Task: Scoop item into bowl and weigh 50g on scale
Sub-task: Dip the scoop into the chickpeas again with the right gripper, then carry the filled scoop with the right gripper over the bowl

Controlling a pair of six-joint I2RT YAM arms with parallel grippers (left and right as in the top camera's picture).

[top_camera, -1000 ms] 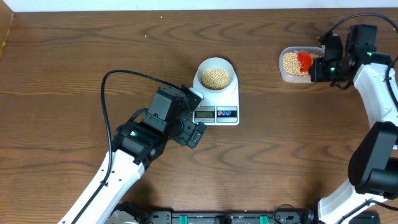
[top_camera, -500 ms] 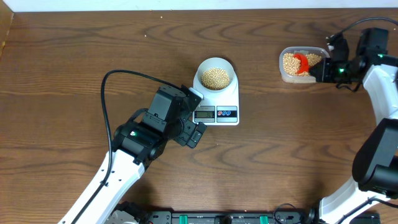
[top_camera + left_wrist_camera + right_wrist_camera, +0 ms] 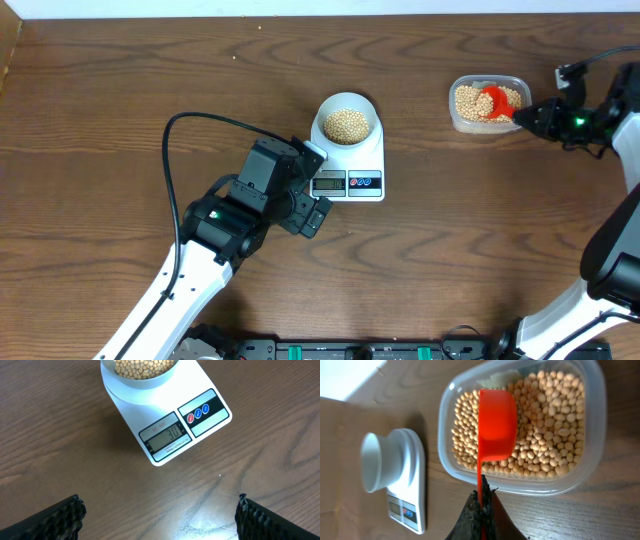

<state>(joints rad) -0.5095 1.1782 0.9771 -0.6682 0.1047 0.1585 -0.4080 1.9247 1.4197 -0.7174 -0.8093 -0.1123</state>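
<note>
Presently the right gripper (image 3: pixel 482 502), arm stretched toward the tub (image 3: pixel 594 435), pinches the handle of the red scoop (image 3: pixel 496 422) over the beans (image 3: pixel 550 415); the left gripper (image 3: pixel 160 520) hangs spread beside the scale (image 3: pixel 366 160) bearing the bowl (image 3: pixel 322 117).

The top edge of the left wrist view cut through the bowl (image 3: pixel 142 380), leaving only its near part and a slice of the soybeans (image 3: pixel 142 366). The left gripper (image 3: pixel 159 517) showed only two dark fingertips far apart at the bottom corners, the rest out of frame. On the scale (image 3: pixel 165 425), the display's last digit was unclear and the print above it too small to read. From overhead, the left arm (image 3: pixel 270 178) covered part of the scale's left edge. In the right wrist view, the red scoop (image 3: pixel 496 422) had its handle end hidden between the pinched fingers of the right gripper (image 3: pixel 482 505). The clear tub (image 3: pixel 598 425) ran off the top edge, and the bowl's wall hid its contents.
</note>
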